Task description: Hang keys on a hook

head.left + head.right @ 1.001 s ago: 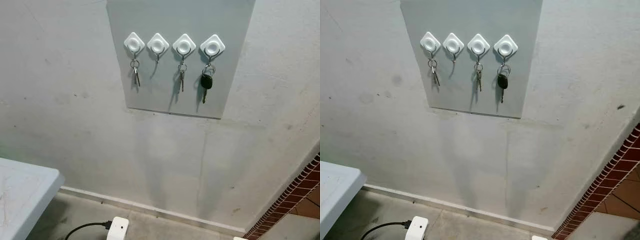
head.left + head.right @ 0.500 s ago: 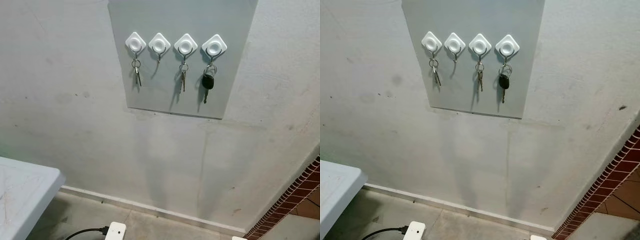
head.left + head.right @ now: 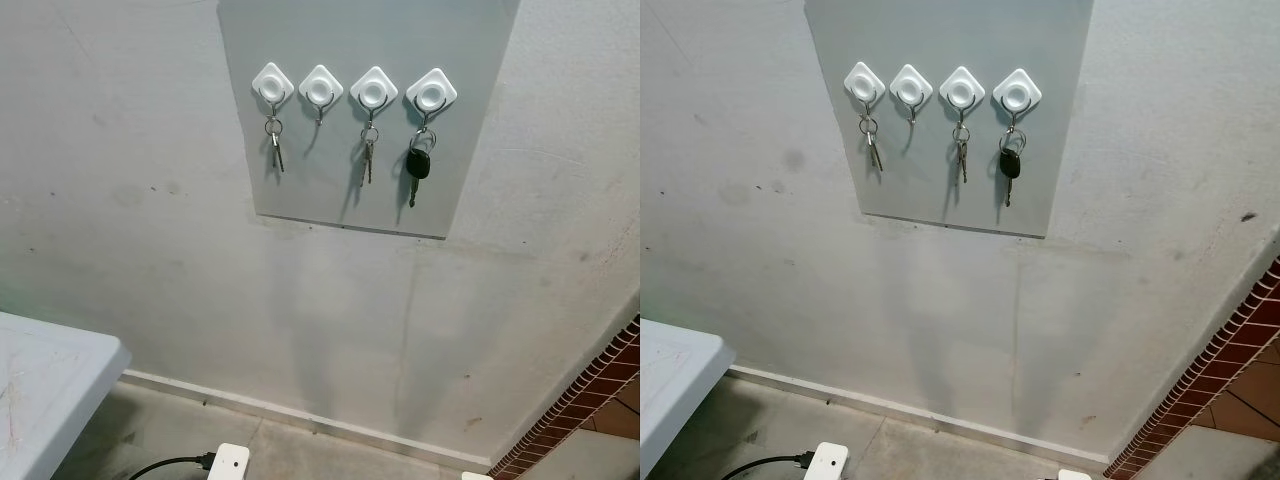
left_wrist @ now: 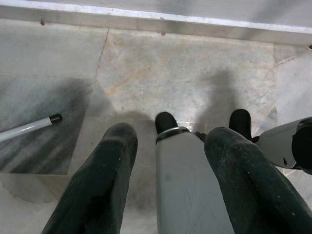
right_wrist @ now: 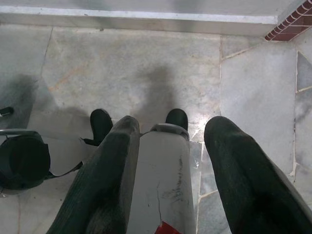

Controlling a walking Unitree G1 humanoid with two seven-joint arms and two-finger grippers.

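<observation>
Head stereo pair faces the wall; both wrist cameras face the floor

The two eye views look forward and slightly down from some way off at a grey panel (image 3: 368, 130) carrying four white hooks (image 3: 372, 92), and share the bench (image 3: 45, 385) corner, the top of the robot's left wrist and the brick edge (image 3: 1230, 350); the right eye shows everything shifted leftward. Each wrist view looks straight down along its black fingers (image 4: 100, 185) (image 5: 246, 185), high above the stone floor (image 4: 195, 63), past the robot's silver leg (image 5: 161, 180), and both take in the skirting strip (image 5: 146, 17) at the wall's foot
</observation>
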